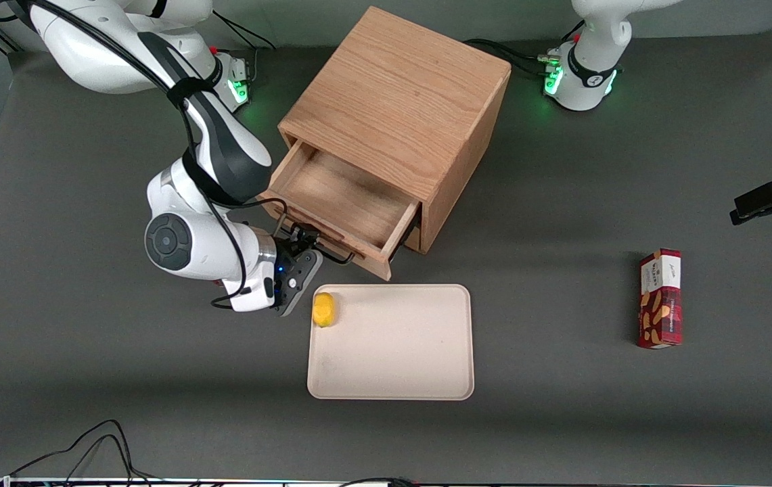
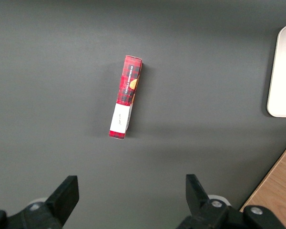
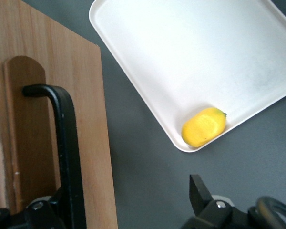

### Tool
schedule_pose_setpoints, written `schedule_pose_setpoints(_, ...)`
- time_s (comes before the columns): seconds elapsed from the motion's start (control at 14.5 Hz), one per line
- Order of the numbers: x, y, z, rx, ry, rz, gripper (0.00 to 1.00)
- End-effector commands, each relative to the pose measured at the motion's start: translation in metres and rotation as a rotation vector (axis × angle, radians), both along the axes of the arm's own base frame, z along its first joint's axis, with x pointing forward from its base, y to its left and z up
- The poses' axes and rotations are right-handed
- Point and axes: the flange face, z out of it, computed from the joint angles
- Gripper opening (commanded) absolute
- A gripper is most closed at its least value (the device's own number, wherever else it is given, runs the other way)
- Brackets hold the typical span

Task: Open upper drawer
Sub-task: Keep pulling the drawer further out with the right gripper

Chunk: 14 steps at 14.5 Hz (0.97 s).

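The upper drawer [image 1: 344, 203] stands pulled well out of the wooden cabinet [image 1: 399, 108], its plank bottom bare, its front facing diagonally toward the front camera and the working arm's end of the table; its long axis, the front panel, runs crosswise to that pull. The gripper [image 1: 306, 245] sits at the drawer's front, and in the right wrist view its jaws are spread, one finger [image 3: 202, 193] clear of the front, the black wire handle [image 3: 62, 138] running down between them. One tray [image 1: 399, 375] lies nearer the camera than the drawer, holding one yellow fruit [image 1: 323, 309] in its corner. One red box [image 1: 660, 298] lies toward the parked arm's end.
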Motion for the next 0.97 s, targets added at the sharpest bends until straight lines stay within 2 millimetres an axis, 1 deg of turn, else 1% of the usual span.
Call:
schedule_pose_setpoints(0.0, 0.016, -0.009, -0.003, -0.010, -0.021, 0.020, 1.00)
schedule_pose_setpoints(0.21, 0.023, -0.011, -0.008, -0.014, -0.024, 0.019, 1.00)
schedule_pose_setpoints(0.28, 0.025, -0.011, -0.006, -0.011, -0.030, 0.019, 1.00)
schedule_pose_setpoints(0.34, 0.026, -0.012, -0.008, -0.014, -0.024, 0.017, 1.00)
schedule_pose_setpoints(0.48, 0.033, -0.021, -0.010, -0.019, -0.023, 0.002, 1.00)
schedule_pose_setpoints(0.62, 0.036, -0.022, -0.009, -0.017, -0.027, 0.007, 1.00)
schedule_pose_setpoints(0.76, 0.039, -0.027, -0.011, -0.025, -0.030, 0.009, 1.00)
schedule_pose_setpoints(0.9, 0.042, -0.029, -0.008, -0.023, -0.038, 0.012, 1.00)
